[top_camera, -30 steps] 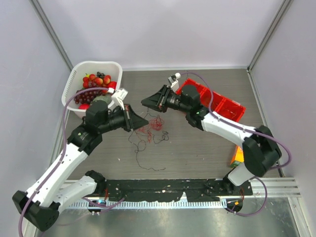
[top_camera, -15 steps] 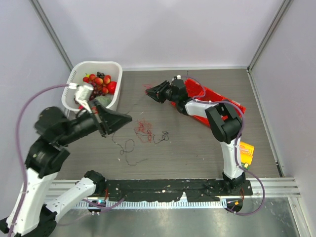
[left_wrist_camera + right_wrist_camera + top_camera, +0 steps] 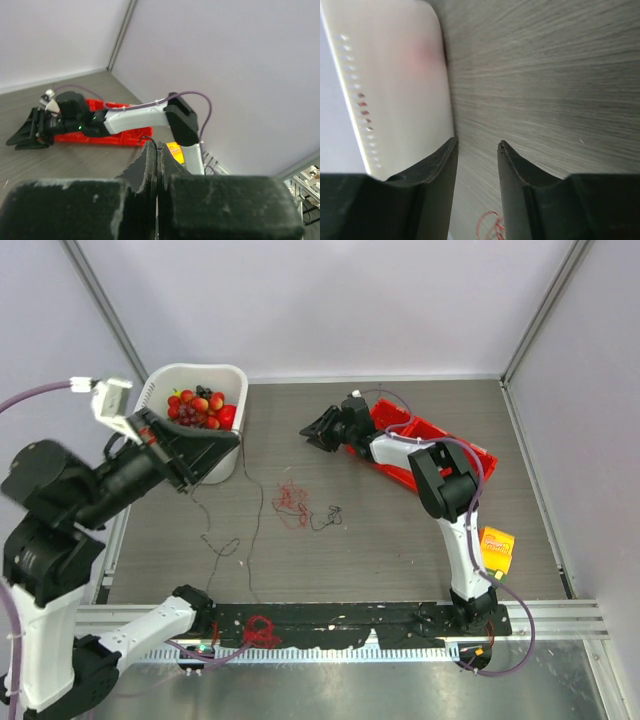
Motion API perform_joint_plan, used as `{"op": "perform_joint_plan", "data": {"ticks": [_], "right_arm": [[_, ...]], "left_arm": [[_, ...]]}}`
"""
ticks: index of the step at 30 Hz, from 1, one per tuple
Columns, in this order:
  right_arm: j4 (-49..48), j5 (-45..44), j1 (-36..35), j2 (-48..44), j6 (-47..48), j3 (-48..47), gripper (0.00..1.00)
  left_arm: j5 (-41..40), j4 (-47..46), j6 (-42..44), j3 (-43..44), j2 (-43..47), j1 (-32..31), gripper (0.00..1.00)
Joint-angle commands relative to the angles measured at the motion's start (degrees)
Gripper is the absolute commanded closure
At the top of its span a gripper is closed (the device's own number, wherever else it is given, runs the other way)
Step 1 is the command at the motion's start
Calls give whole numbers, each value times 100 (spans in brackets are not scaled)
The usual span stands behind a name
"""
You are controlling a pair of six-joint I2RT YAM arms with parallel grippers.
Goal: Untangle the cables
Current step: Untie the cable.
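**Pulling a dark strand out of the tangle**

Left end effector [image 3: 232, 440] is clamped shut on a thin dark strand [image 3: 262, 498] and held high over the table [image 3: 400, 540]. The strand drapes down beside the red tangle [image 3: 291, 502], which lies mid-table. Right end effector [image 3: 314, 430] sits by the red bin [image 3: 450, 452], jaws part open and empty. Next (my read): right pins the tangle so left's pull separates it rather than drags it.

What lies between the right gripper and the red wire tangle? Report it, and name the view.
Nothing but bare tabletop lies between the right gripper and the red wire tangle. The top external view shows it.
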State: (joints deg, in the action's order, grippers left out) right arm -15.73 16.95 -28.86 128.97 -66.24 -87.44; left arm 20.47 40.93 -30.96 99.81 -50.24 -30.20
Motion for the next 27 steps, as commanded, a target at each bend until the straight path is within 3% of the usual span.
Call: {"op": "perform_joint_plan", "data": {"ticks": [1, 6, 14, 23, 27], "right_arm": [[623, 545, -49, -775, 1505, 138, 54], [1220, 748, -330, -2294, 3062, 1122, 39], [1301, 537, -506, -4168, 4416, 2564, 30], [1537, 362, -822, -4433, 5173, 1863, 27], [1195, 196, -1226, -4696, 5305, 1783, 27]], "left_arm": [[-359, 188, 64, 21, -407, 5, 100], [-412, 126, 37, 12, -548, 5, 100], [-614, 82, 73, 162, -891, 5, 100], [-535, 29, 178, 618, -1471, 5, 100], [-483, 82, 196, 777, -1621, 5, 100]]}}
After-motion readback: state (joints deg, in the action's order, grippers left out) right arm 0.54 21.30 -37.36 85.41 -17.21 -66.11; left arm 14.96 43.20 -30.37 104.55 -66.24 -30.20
